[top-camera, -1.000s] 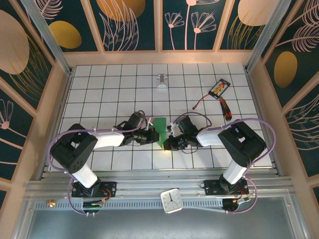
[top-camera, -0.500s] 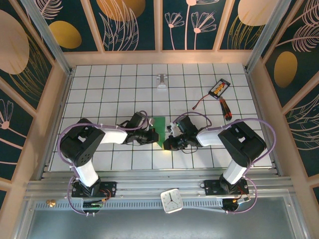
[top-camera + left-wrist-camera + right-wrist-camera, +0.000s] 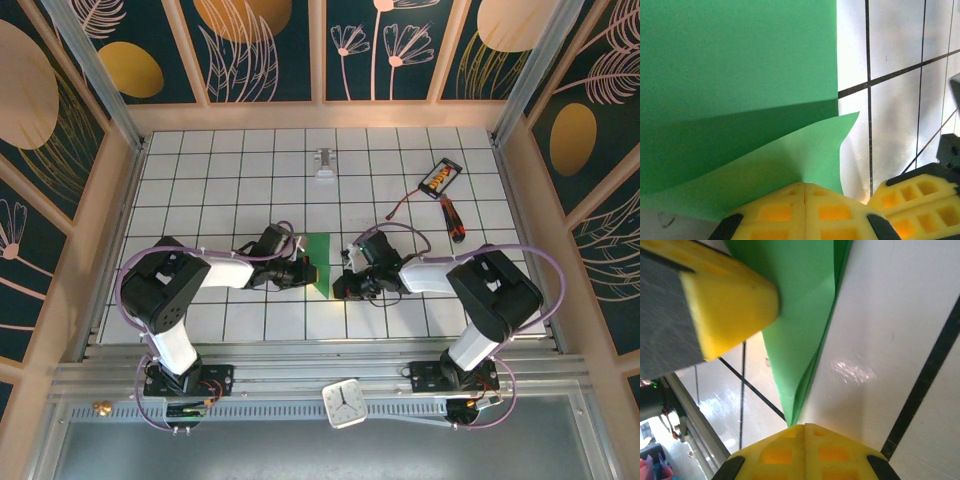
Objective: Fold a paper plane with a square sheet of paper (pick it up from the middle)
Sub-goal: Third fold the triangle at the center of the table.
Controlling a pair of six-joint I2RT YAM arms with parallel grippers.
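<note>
The square sheet of paper (image 3: 318, 262), bright green, lies folded into a narrow upright strip at the table's middle between my two grippers. The paper plane is out of view. My left gripper (image 3: 306, 272) is shut at the strip's left edge. In the left wrist view a flap of the paper (image 3: 805, 150) rises off the flat sheet and runs into the shut left gripper (image 3: 804, 184). My right gripper (image 3: 338, 287) is shut at the strip's lower right corner. In the right wrist view the folded paper (image 3: 800, 315) narrows to a point at the right gripper (image 3: 804, 426).
A red-handled screwdriver (image 3: 455, 220) and a black-and-orange device (image 3: 440, 177) with a cable lie at the back right. A small grey clip-like object (image 3: 325, 163) sits at the back centre. A white clock (image 3: 346, 403) rests on the front rail. Wooden walls enclose the table.
The paper kept nearly the same shape, an upright strip with a pointed lower end. The left arm's elbow swung in towards the table. The right gripper shifted slightly right.
</note>
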